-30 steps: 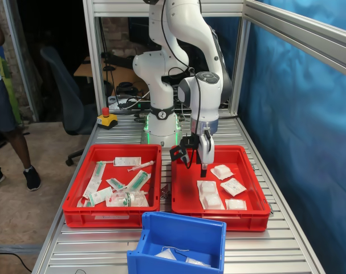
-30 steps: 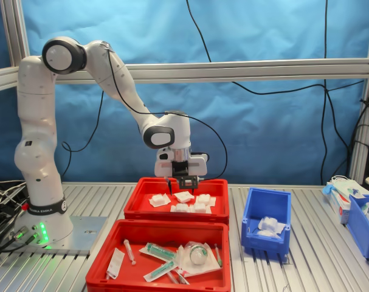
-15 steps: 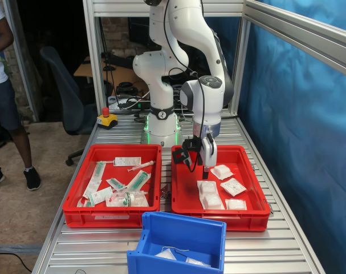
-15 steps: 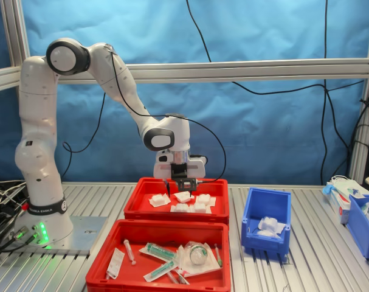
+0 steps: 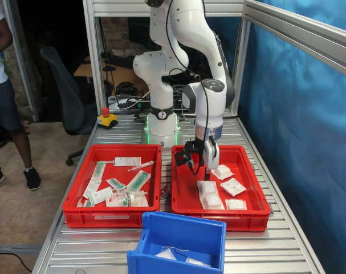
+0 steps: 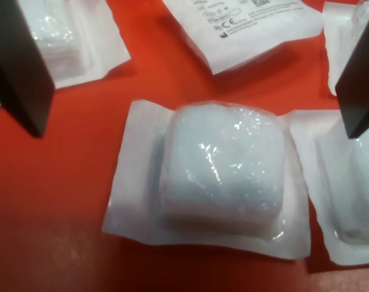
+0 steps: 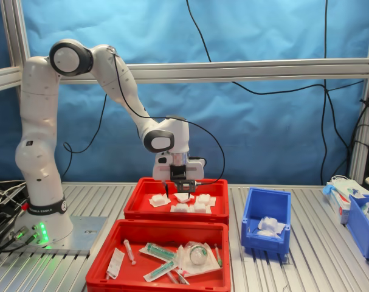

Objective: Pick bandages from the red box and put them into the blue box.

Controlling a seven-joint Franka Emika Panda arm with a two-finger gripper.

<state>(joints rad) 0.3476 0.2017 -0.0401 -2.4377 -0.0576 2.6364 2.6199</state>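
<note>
The gripper (image 5: 206,169) is seen above the pads in the red box (image 5: 184,202), fingers spread and holding nothing; in the wrist view the two dark fingers (image 6: 17,64) straddle one puffy bandage (image 6: 224,167) lying flat on the red floor, a clear gap left on each side. Further bandages (image 5: 210,194) are scattered over the same box floor, one packet edge just beside the framed pad, and a flat printed packet (image 6: 242,24) is seen near it. In the second exterior view the gripper (image 7: 177,184) is seen over the white pads of the far red box (image 7: 172,211). The blue box (image 5: 181,240) sits at the table's front edge in the first exterior view, a few white wrapped items already inside. The second red crate (image 5: 111,205), with syringes and long packets, stands just beside the red box.
</note>
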